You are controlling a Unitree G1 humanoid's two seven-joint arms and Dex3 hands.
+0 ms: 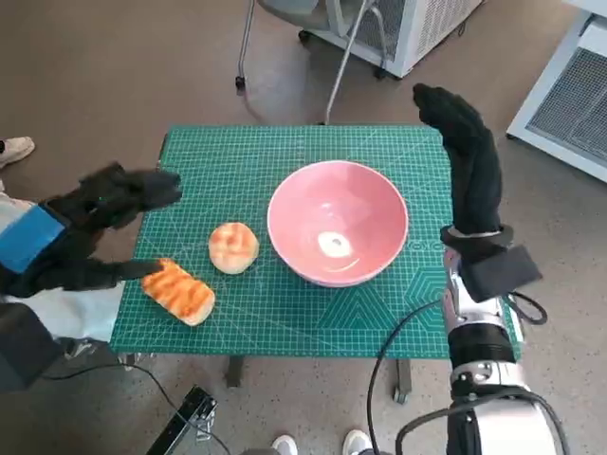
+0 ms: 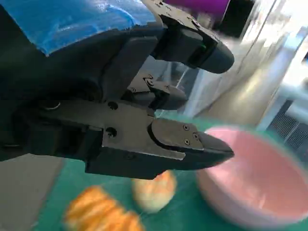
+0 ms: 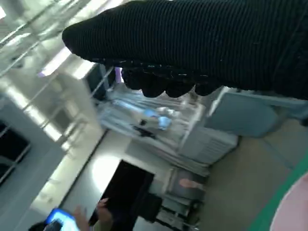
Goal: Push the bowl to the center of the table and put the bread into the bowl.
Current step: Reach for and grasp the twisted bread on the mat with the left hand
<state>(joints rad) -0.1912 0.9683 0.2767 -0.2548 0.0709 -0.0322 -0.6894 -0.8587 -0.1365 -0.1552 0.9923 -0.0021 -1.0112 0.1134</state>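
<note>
The pink bowl (image 1: 338, 235) is sitting a little toward the right edge of the green-matted bench (image 1: 285, 161), about midway between its near and far edges. Two breads are lying beside it: a round bun (image 1: 233, 247) just off the bowl's rim toward the left edge, and a striped loaf (image 1: 178, 291) near the near-left corner.

The left hand (image 1: 90, 232) is hovering over the left edge, its fingers (image 2: 192, 144) spread and holding nothing; the lower fingers are reaching to just beside the loaf's end, while the bun is lying apart from them.

The right hand (image 1: 467, 156) is raised and pointing upward over the right edge, fingers extended and empty, just beside the bowl without touching it.
</note>
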